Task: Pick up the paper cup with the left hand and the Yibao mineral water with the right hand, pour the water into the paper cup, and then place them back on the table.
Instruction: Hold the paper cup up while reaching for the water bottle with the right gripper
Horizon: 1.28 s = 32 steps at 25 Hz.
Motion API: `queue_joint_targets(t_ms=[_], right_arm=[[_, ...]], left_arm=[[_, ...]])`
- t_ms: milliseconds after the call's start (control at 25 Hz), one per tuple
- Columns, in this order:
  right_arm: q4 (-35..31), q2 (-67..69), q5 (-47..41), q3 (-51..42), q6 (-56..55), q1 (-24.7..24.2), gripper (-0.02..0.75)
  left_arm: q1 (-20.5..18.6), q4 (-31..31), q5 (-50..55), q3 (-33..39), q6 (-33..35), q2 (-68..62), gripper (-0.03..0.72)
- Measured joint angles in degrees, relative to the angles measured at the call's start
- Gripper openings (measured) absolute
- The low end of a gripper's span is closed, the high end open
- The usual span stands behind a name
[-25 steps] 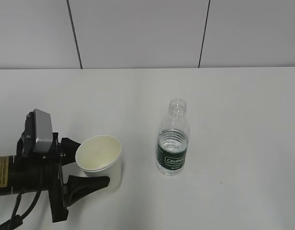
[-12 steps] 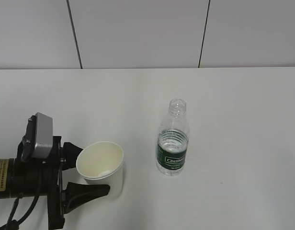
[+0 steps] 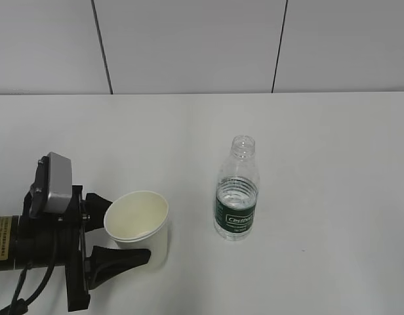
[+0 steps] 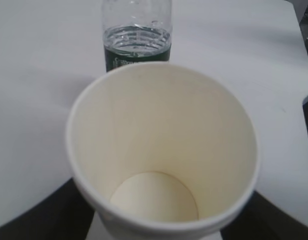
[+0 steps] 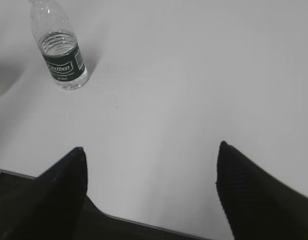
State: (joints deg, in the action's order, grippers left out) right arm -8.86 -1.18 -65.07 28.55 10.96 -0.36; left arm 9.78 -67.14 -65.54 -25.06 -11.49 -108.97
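Observation:
The cream-white paper cup [image 3: 140, 226] stands left of centre on the white table [image 3: 320, 164], leaning slightly, and it is empty inside [image 4: 164, 150]. My left gripper [image 3: 130, 230], on the arm with the yellow label, is shut on the cup, with one black finger [image 3: 120, 258] on each side. Whether the cup's base touches the table is hidden. The Yibao mineral water [image 3: 237, 197] stands upright and capless to the cup's right, about half full; it also shows in the left wrist view [image 4: 137, 45] and the right wrist view [image 5: 61, 52]. My right gripper [image 5: 151, 147] is open and empty, far from the bottle.
A grey panelled wall [image 3: 189, 46] runs behind the table. The table's near edge [image 5: 144, 224] lies under my right gripper. Bare white tabletop stretches right of the bottle.
My left gripper and the cup shifted slightly toward the near edge, and the cup stands less tilted than one second ago. The bottle has not moved.

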Motion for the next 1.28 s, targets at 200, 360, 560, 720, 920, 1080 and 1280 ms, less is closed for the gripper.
queue_joint_targets(t_ms=[200, 360, 560, 720, 920, 1080, 1280], right_arm=[[0.12, 0.0, 0.0, 0.0, 0.0, 0.0, 0.592], [0.15, 0.0, 0.0, 0.0, 0.0, 0.0, 0.591], [1.31, 0.0, 0.0, 0.0, 0.0, 0.0, 0.592], [1.45, 0.0, 0.0, 0.0, 0.0, 0.0, 0.592], [1.73, 0.0, 0.0, 0.0, 0.0, 0.0, 0.592], [1.4, 0.0, 0.85, 0.24, 0.0, 0.0, 0.592], [-0.53, 1.11, 8.8, 0.73, 0.0, 0.0, 0.592]], left_arm=[[0.0, 0.0, 0.0, 0.0, 0.0, 0.0, 0.485], [0.0, -0.74, 0.0, 0.0, 0.0, 0.0, 0.485], [0.0, -2.1, 0.0, 0.0, 0.0, 0.0, 0.485], [0.0, -2.64, 0.0, 0.0, 0.0, 0.0, 0.485], [0.0, -3.16, 0.0, 0.0, 0.0, 0.0, 0.485], [0.0, -3.23, 0.0, 0.0, 0.0, 0.05, 0.485], [0.0, -3.32, 0.01, 0.0, 0.0, 0.05, 0.485]])
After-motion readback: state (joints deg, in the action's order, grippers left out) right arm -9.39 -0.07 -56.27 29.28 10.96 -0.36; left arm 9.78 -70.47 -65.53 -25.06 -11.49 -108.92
